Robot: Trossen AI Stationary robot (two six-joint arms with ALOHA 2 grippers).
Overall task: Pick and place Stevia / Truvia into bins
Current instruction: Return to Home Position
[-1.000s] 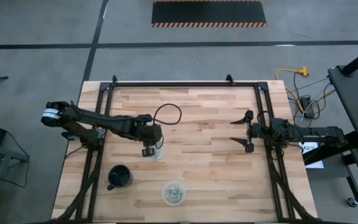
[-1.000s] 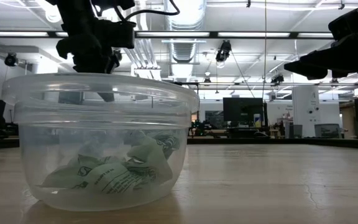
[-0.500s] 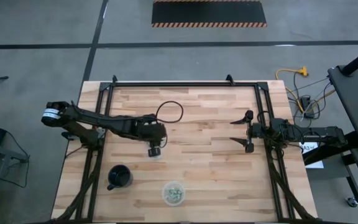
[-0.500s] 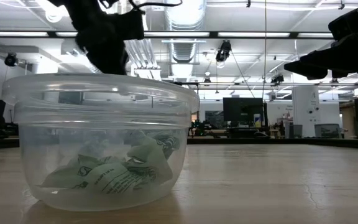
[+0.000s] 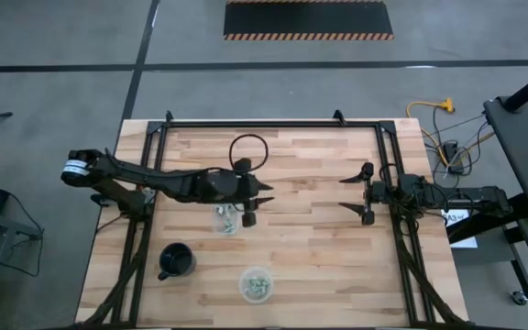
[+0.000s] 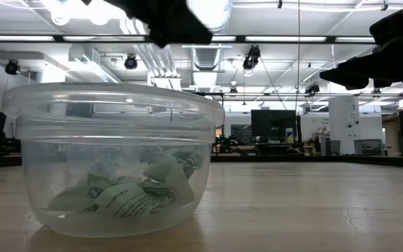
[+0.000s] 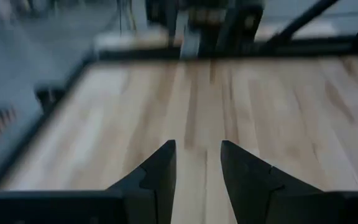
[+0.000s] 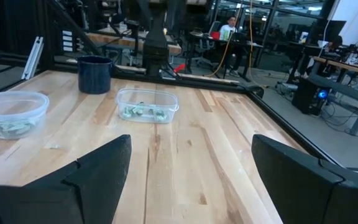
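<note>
On the bench's point(image 5: 310, 247) left stands a black mug point(image 5: 176, 260). Beside it, the squarish bin point(image 5: 225, 218) holds Stevia / Truvia packets point(image 8: 143, 112). The left hand point(image 7: 197, 149) hovers near it, fingers parted, empty. The round bin point(image 5: 256, 284) holds more. Far right, the right hand point(image 8: 191, 146) gapes wide.

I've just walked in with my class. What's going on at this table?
A two-armed robot is sorting sweetener packets into clear tubs. Packets lie in both the squarish tub and the round tub. The left tool hangs open and empty beside the squarish tub. The right tool waits open at the right side of the table. No loose packets show on the wood.
</note>
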